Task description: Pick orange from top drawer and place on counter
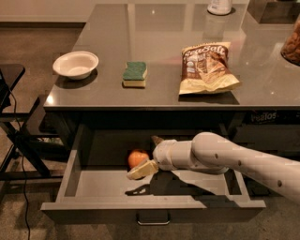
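The orange (136, 157) lies inside the open top drawer (150, 209), near its back and left of centre. My gripper (148, 155) reaches into the drawer from the right on a white arm (225, 157). It is open. One pale finger (143, 169) lies just in front of the orange, and a darker fingertip (156, 139) shows behind and to its right. The orange sits at the mouth of the gripper. I cannot tell whether it is touched. The dark glossy counter (164, 89) is above the drawer.
On the counter are a white bowl (75, 64) at the left, a green-and-yellow sponge (134, 74) and a chip bag (206, 68). A white container (219, 6) stands at the back. A black stand (14, 126) with a cable is left of the drawer.
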`<state>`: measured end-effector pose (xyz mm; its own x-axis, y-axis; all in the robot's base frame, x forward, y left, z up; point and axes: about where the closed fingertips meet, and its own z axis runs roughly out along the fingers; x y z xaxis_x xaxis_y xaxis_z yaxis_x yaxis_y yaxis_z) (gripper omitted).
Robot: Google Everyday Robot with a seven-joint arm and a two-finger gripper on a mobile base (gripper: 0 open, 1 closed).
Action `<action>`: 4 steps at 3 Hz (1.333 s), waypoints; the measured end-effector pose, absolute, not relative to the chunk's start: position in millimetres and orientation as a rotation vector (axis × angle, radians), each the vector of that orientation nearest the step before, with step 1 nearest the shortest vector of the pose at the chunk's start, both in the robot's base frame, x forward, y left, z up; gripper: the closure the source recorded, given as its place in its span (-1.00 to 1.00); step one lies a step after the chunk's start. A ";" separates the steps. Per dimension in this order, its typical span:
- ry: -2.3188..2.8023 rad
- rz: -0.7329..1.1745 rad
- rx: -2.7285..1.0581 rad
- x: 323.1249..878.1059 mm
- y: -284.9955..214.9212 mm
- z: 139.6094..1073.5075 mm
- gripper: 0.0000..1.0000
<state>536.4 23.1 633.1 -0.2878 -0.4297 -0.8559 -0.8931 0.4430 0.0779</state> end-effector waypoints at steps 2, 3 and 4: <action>1.895 0.753 -1.064 533.9 39.3 617.7 -1.00; 1.895 0.752 -1.064 534.1 39.3 617.7 -0.61; 1.895 0.752 -1.064 534.1 39.4 617.7 -0.15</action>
